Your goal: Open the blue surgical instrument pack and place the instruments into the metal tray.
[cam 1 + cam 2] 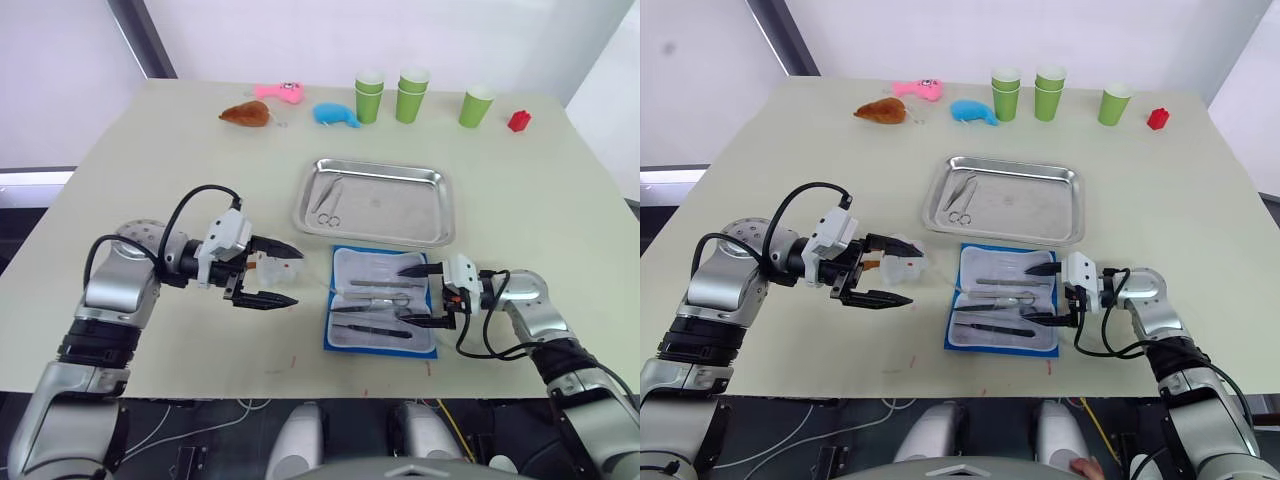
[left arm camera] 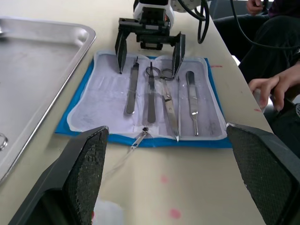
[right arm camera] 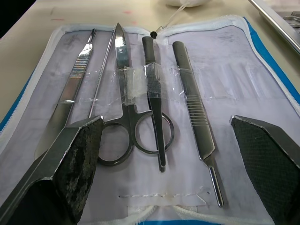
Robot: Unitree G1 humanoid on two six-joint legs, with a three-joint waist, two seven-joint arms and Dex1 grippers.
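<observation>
The blue surgical instrument pack [image 1: 360, 263] lies open and flat on the table, its pale lining up. Several instruments sit strapped in it: scissors [image 3: 125, 89], tweezers [image 3: 70, 98], forceps [image 3: 154, 93] and a ridged handle [image 3: 194, 112]. My right gripper [image 1: 399, 295] is open at the pack's right end, one finger on each side of the row. My left gripper [image 1: 300, 276] is open just left of the pack, apart from it. Beyond the pack lies the metal tray [image 1: 380, 167], with scissors [image 1: 329, 212] and tweezers [image 1: 325, 192] at its left end.
A white object on a string lies by my left fingers. Along the far edge stand green cups [image 1: 411, 94], a red block [image 1: 518, 121], a blue whale toy [image 1: 336, 115], a pink toy [image 1: 279, 91] and a brown toy [image 1: 246, 113]. A person's hand [image 2: 272, 86] rests past the table.
</observation>
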